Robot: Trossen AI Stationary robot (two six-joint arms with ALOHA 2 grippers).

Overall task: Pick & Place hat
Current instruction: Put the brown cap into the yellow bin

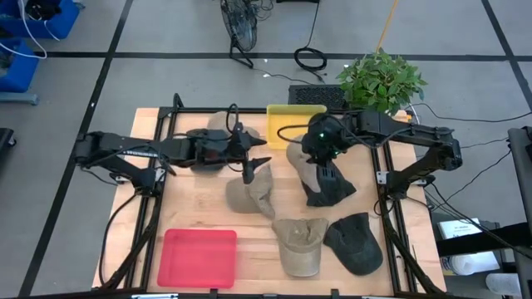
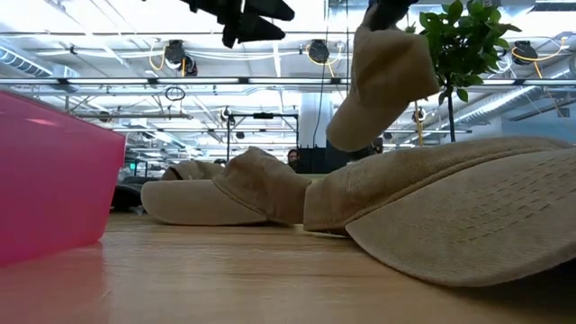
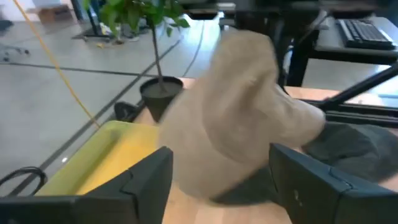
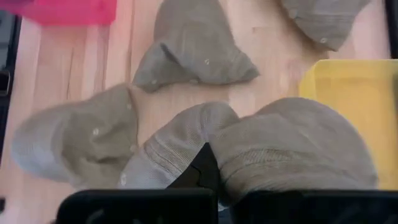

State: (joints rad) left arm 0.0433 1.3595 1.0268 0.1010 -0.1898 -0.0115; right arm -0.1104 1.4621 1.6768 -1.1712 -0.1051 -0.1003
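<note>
A tan hat (image 1: 301, 158) hangs from my right gripper (image 1: 321, 146) above the table's middle, close to the yellow tray (image 1: 293, 121). In the low view the tan hat (image 2: 382, 83) is clear of the tabletop. My left gripper (image 1: 249, 163) is open and raised just left of it, touching nothing. In the left wrist view its fingers (image 3: 147, 180) stand apart with the tan hat (image 3: 242, 106) ahead of them. A dark hat (image 1: 332, 191) lies on the table under the right gripper. My right gripper (image 4: 205, 171) is shut on the tan hat, pinching a gathered fold of cloth (image 4: 217, 155) between the brim side and the crown side. The fingers come from above, pointing down. The hat hangs below them, lifted clear of the table.
More hats lie on the wood: a tan one (image 1: 254, 193) at the middle, a tan one (image 1: 300, 246) and a dark one (image 1: 356, 242) near the front edge, another tan one (image 1: 219, 123) behind the left arm. A red tray (image 1: 199, 257) sits front left. A potted plant (image 1: 381, 81) stands far right.
</note>
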